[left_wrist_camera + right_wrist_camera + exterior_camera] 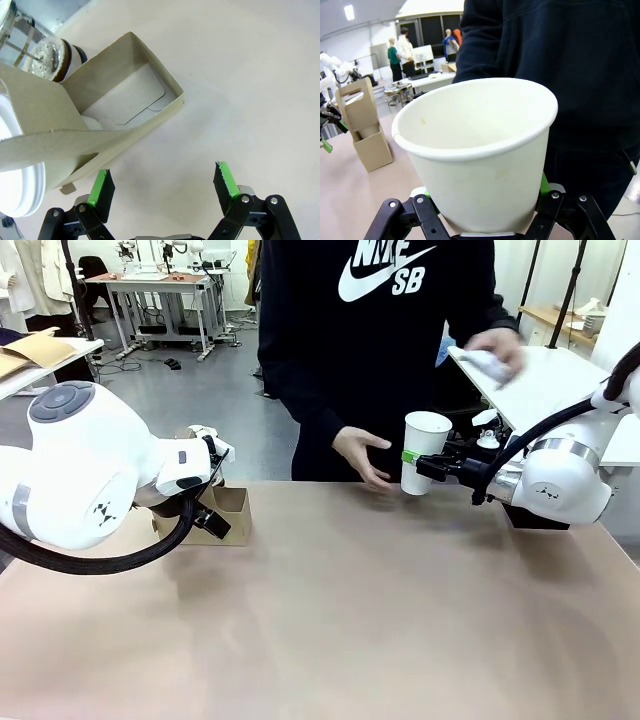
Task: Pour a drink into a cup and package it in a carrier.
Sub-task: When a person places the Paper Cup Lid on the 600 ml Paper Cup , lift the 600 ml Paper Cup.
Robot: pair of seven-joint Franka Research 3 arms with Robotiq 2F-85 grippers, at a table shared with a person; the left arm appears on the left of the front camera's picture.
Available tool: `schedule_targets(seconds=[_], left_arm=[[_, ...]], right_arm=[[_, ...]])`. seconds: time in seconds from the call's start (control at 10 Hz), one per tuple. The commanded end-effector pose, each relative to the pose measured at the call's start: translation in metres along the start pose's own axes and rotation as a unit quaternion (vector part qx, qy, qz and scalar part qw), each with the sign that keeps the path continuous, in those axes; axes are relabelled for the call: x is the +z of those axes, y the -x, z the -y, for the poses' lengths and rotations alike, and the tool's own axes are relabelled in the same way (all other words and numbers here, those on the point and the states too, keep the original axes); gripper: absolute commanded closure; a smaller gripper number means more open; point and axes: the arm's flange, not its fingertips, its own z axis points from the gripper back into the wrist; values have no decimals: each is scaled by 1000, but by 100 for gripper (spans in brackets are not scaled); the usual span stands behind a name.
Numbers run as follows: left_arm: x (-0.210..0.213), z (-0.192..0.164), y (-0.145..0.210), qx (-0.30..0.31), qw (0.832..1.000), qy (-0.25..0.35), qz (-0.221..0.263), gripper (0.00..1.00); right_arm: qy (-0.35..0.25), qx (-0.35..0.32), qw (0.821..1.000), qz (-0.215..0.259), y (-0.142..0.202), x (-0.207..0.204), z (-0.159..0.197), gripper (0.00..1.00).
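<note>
Cup (425, 445), empty, pinched upright by right end effector (420, 464); left end effector (162, 181) spread beside carrier (156, 67). Hold cup level and steady for pouring.

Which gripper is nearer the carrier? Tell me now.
Left. The left gripper hangs open right beside the carrier; the right gripper holds the white cup far across the table, by the person's hand.

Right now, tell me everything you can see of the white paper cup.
The cup is white paper, tapered, with a rolled rim and no lid. It stands upright, and its inside looks empty. The right gripper is shut on its lower half. It is at the far edge of the table, close beside the person's hand but apart from it.
</note>
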Motion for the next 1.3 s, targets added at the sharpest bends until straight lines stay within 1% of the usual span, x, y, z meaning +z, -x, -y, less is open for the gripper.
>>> schedule_targets(seconds=[0.0,1.2], left_arm=[[0,0,0,0,1000,0,0,0],[0,0,0,0,1000,0,0,0]], right_arm=[[3,0,1000,-1,-4,-1,-3,20],[3,0,1000,-1,-4,-1,-3,20]])
